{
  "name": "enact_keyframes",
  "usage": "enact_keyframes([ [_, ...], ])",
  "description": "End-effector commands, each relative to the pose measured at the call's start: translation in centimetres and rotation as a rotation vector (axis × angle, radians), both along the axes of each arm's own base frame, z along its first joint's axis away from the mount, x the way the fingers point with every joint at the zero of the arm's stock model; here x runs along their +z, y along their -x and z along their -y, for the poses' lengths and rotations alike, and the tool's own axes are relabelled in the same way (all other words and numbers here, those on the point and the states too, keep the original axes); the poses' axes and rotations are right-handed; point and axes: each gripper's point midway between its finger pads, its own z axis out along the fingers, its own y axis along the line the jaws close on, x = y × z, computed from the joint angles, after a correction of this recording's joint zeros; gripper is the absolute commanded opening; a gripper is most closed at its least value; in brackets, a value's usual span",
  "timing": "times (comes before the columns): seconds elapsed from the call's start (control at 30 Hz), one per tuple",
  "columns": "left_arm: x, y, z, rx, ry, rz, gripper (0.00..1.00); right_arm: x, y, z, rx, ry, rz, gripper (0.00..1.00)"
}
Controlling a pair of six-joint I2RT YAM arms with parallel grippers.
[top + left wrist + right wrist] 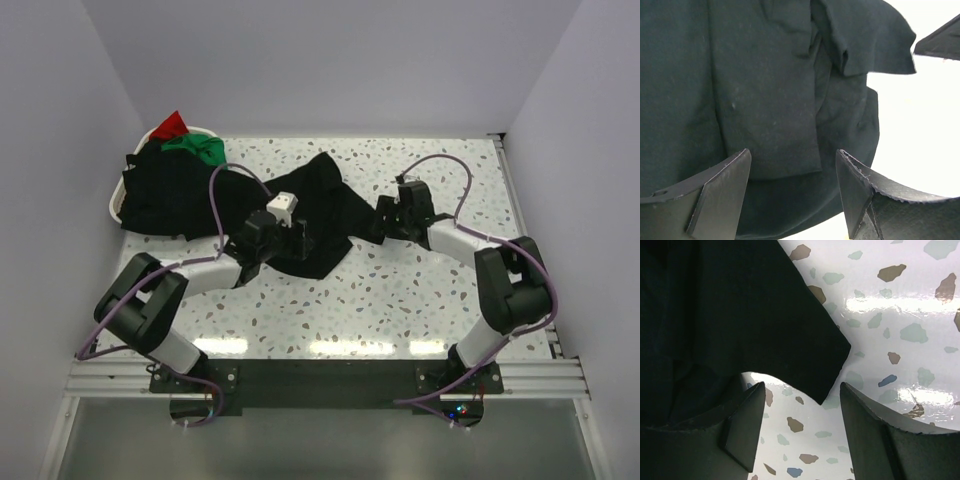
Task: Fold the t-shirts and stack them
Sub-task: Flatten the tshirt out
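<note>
Black cloth filled the middle of the speckled table (400, 290): one black t-shirt (325, 195) lay crumpled there, bunched into folds rather than spread flat. The left gripper (300, 236) hung over its near left part, and the wrist body hid some of the cloth from the overhead camera. In the left wrist view the left gripper (793, 156) had its fingers (722, 192) spread wide, with folded layers of the shirt (765, 100) lying beyond them and nothing pinched. The right gripper (384, 216) sat at the shirt's right edge. Seen from its own wrist, the right gripper (802, 387) was partly open, and a hemmed corner of the shirt (730, 315) pointed into the gap between the fingers, clamped by neither.

At the far left corner stood a white basket (113, 205), with a pile of black shirts (165, 195) draped over its side onto the table. A green shirt (197, 148) and a red shirt (172, 125) lay on top. A purple cable (215, 195) from the left arm arched between that pile and the crumpled shirt.
</note>
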Motion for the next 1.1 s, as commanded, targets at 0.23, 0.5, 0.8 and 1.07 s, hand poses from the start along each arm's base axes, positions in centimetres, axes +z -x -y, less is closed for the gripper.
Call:
enact_keyframes([
  [0.23,-2.7,1.6,0.7,-0.022,0.013,-0.070,0.66,0.2,-0.8,-0.7,0.019,0.036,0.004,0.64],
  [0.5,-3.3,1.9,2.6,-0.070,0.073,-0.085,0.63,-0.2,-1.1,-0.8,0.021,0.041,-0.008,0.61],
  [0.8,-2.9,0.3,2.7,-0.008,0.108,-0.043,0.63,-1.0,-1.0,-0.3,0.006,0.086,-0.036,0.59],
  [1.07,-1.5,-0.7,2.2,0.059,0.151,0.017,0.63,-1.7,-0.7,0.1,-0.006,0.110,-0.060,0.59],
])
